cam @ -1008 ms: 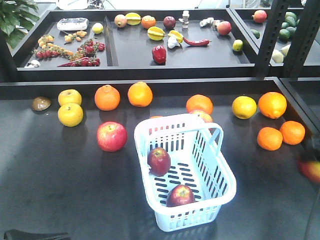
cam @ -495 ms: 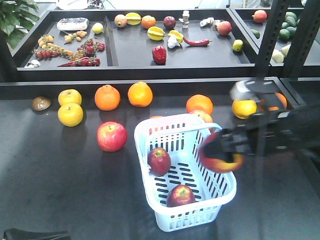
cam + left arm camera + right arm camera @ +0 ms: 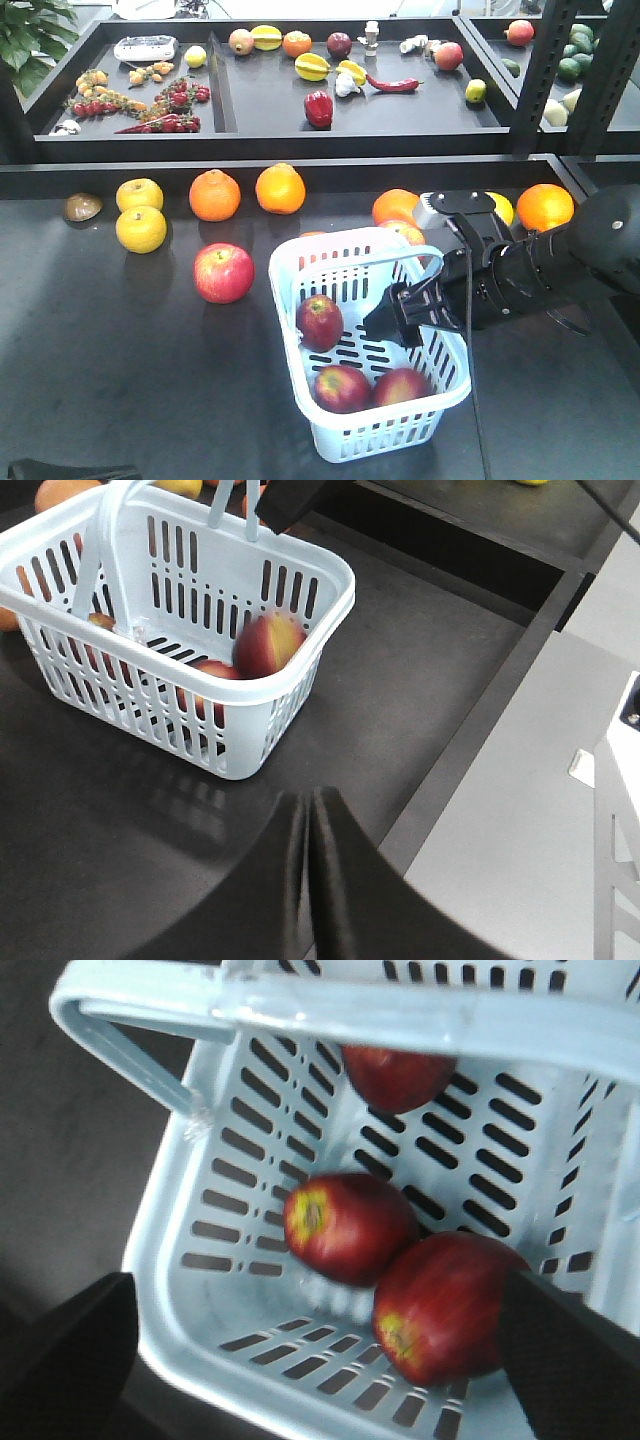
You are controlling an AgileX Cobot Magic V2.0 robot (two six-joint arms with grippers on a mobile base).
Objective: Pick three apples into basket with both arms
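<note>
Since half a second ago your right gripper (image 3: 400, 322), now spread empty, dropped its apple (image 3: 402, 385) into the basket (image 3: 345, 250); lifting carelessly could snag the handle (image 3: 375, 262), while the left gripper (image 3: 312, 825) sits closed.

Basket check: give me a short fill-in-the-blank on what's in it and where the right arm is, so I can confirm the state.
1. The pale blue-white slotted plastic basket holds ____ dark red apples.
2. The right gripper, with its black fingers spread, holds ____.
3. The front view shows the right gripper above the ____.
4. One more red apple lies on the dark table, ____ the basket.

Missing words: three; nothing; basket; outside
</note>
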